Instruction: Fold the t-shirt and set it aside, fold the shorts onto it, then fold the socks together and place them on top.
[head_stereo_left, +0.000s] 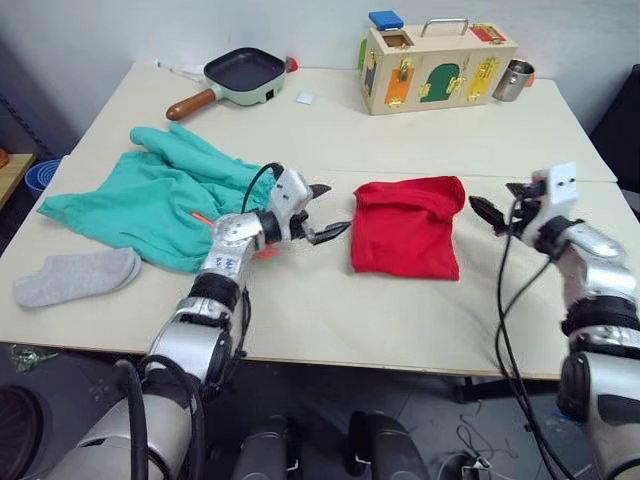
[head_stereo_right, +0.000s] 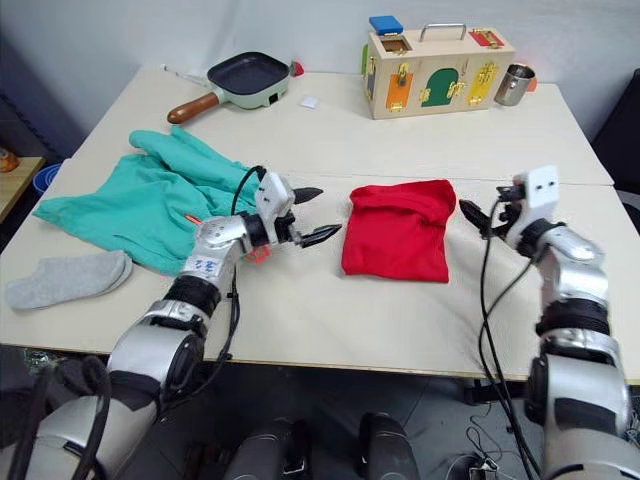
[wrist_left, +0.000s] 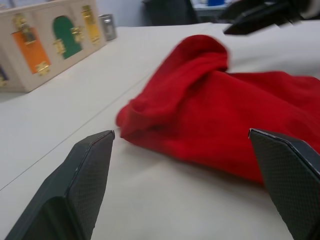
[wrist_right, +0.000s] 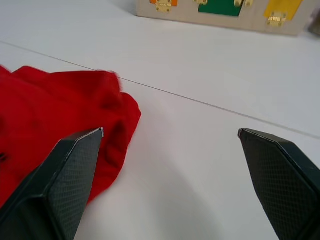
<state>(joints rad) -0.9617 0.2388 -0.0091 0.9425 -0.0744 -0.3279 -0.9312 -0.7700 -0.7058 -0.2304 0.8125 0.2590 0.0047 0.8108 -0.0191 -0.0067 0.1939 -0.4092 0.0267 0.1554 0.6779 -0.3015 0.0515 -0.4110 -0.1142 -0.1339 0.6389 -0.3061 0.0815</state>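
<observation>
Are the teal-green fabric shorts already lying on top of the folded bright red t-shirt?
No, the teal-green shorts lie spread apart from the folded red t-shirt, with bare table between them.

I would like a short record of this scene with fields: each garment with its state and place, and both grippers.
t-shirt: folded into a compact red bundle, near the table's middle
shorts: spread unfolded, on the robot's left
socks: grey, lying flat near the front left edge of the table
left gripper: open, empty, just left of the t-shirt
right gripper: open, empty, just right of the t-shirt
task stage: t-shirt folded; shorts and socks not yet folded
</observation>
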